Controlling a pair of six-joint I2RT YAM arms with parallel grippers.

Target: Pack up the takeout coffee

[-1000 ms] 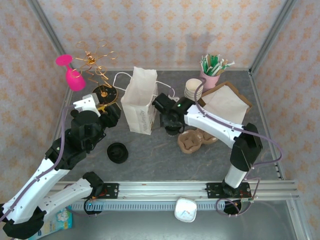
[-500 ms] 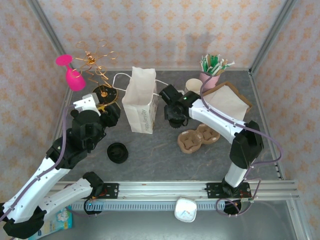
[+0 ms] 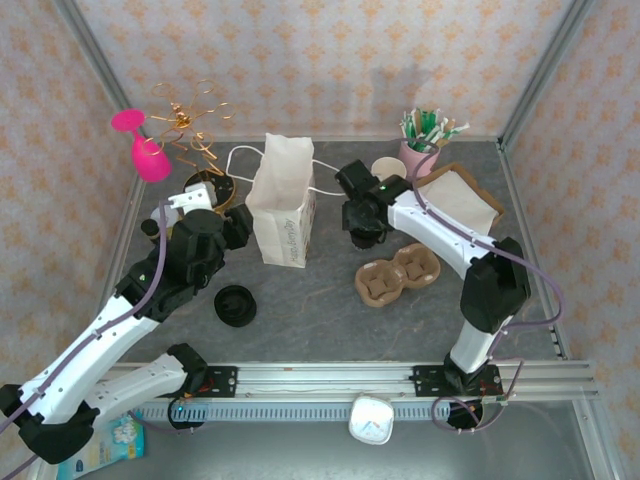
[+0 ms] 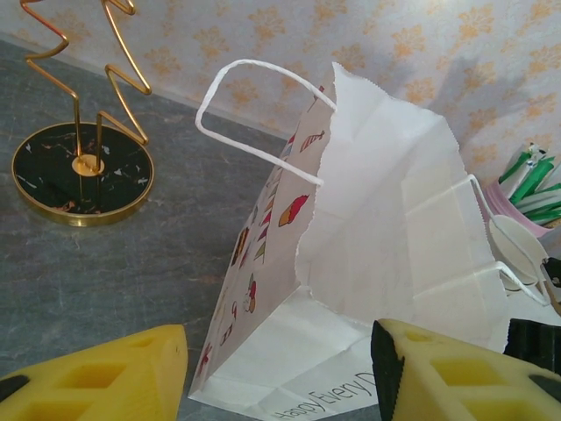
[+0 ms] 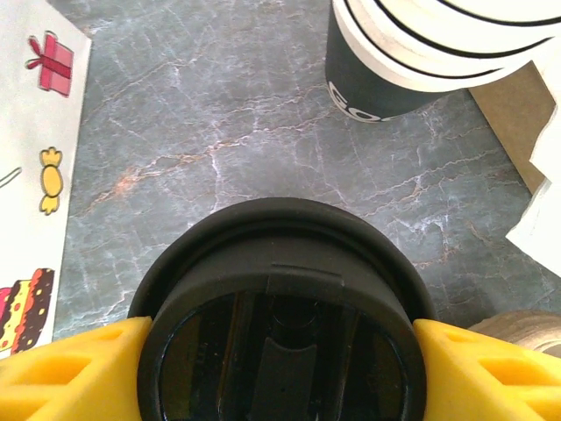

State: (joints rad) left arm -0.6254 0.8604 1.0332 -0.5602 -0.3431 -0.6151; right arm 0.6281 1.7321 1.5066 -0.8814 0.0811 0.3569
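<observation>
The carry is under way: the right hand point(image 5: 279, 364) pinches the coffee point(image 5: 280, 263) at its lidded top, over the surface point(image 5: 219, 132) between the bag point(image 4: 386, 237) and the cup stack point(image 5: 438, 44). Whether the coffee is clear of the surface I cannot tell. The left hand point(image 4: 279, 360) is spread and holds nothing, facing the bag's open mouth. Next, I judge, the coffee must rise above the bag's rim, cross over the mouth and go down upright — with the left hand steadying the bag. Since a second ago the right hand has drawn back from the bag toward the stack, and the left arm has swung nearer the bag.
</observation>
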